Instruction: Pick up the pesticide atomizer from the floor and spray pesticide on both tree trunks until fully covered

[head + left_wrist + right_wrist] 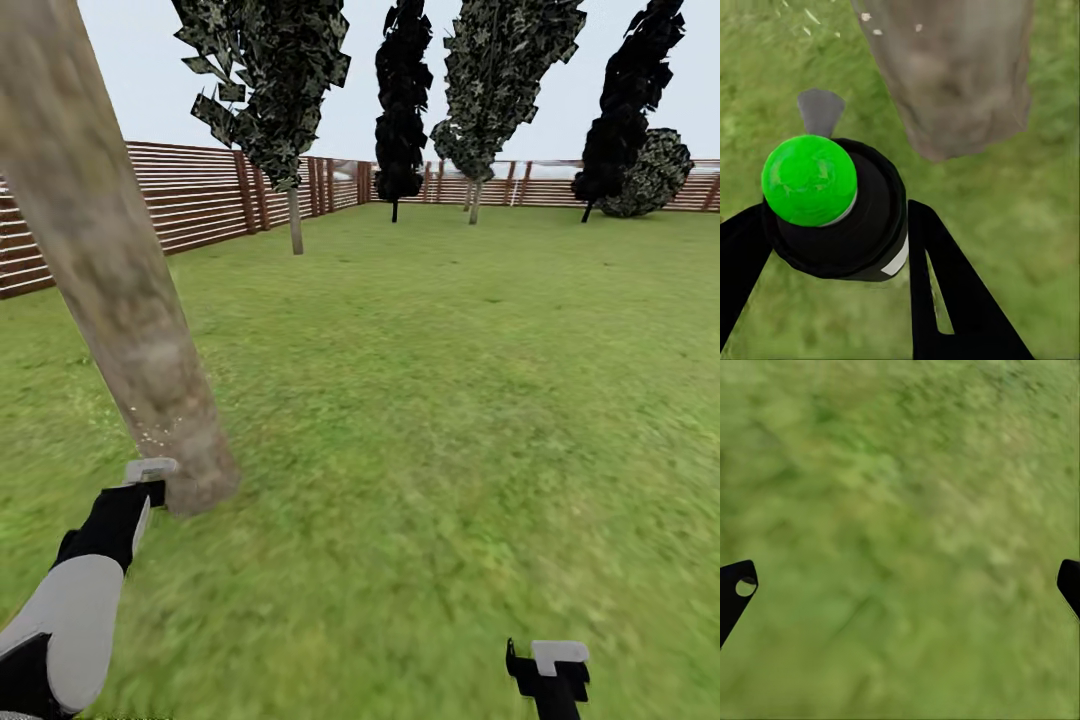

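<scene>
A thick mottled grey-tan tree trunk (120,300) leans across the left of the head view, its base (960,82) close ahead in the left wrist view. My left gripper (150,478) sits right beside the base, shut on the pesticide atomizer (840,210), a black bottle with a green cap and grey nozzle. Tiny white pesticide specks (155,432) dot the bark just above the gripper. My right gripper (548,672) hangs low at the right, open over bare grass (900,525), its fingertips (735,592) far apart. A second tree (294,215) with a thin pale trunk stands by the fence.
A brown slatted fence (200,200) runs along the left and back of the lawn. Dark bushy trees (402,110) line the far fence. Open grass (450,400) stretches ahead and to the right.
</scene>
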Tool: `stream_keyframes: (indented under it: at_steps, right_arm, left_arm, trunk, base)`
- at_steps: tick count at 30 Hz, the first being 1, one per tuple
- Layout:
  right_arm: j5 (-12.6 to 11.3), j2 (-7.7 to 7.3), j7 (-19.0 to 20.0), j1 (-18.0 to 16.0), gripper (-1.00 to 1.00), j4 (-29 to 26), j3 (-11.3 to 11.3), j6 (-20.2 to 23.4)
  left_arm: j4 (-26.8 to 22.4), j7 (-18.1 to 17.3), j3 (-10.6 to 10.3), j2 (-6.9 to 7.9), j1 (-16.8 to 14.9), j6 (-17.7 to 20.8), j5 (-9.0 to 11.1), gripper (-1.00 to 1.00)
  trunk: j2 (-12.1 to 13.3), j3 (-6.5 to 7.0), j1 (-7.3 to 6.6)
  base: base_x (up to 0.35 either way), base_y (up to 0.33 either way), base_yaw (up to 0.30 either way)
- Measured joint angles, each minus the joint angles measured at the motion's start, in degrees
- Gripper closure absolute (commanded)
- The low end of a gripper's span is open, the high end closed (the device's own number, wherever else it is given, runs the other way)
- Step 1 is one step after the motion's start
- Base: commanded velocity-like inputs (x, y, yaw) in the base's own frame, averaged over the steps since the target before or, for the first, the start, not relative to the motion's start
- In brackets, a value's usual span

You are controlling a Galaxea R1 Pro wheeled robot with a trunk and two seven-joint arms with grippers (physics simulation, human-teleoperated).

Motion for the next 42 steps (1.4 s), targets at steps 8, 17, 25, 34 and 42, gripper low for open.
stream_keyframes:
  at_steps: [8,17,25,34,42]
  right_arm:
    - [0.00,-0.34,0.00,0.16,-1.00,-0.01,-0.09,-0.09]
    - [-0.08,-0.26,0.00,0.18,-1.00,-0.10,-0.09,-0.05]
    - [-0.09,-0.35,0.00,0.18,-1.00,-0.10,-0.09,-0.07]
    - [-0.09,-0.35,0.00,0.18,-1.00,-0.10,-0.09,-0.07]
    - [-0.09,-0.26,0.00,0.18,-1.00,-0.10,-0.09,-0.08]
  left_arm:
    - [-7.65,-0.87,-4.22,1.32,-4.28,9.90,0.09,1.00]
    - [-7.75,-12.47,-10.45,6.85,-6.49,11.94,0.33,1.00]
    - [-7.70,-12.52,-10.55,6.78,-6.56,12.23,0.48,1.00]
    - [-7.70,-12.52,-10.58,6.76,-6.47,12.23,0.47,1.00]
    - [-6.80,-12.17,-10.04,9.32,-5.41,12.14,-0.04,1.00]
  trunk:
    - [0.00,0.00,0.00]
    - [0.00,-0.01,0.01]
    - [0.00,-0.01,0.00]
    - [0.00,-0.01,0.00]
    - [0.00,-0.01,0.00]
  base:
    - [0.024,-0.090,0.058]
    - [0.000,-0.104,0.137]
    - [0.124,-0.246,0.002]
    - [0.154,-0.237,0.001]
    - [0.143,-0.245,0.247]
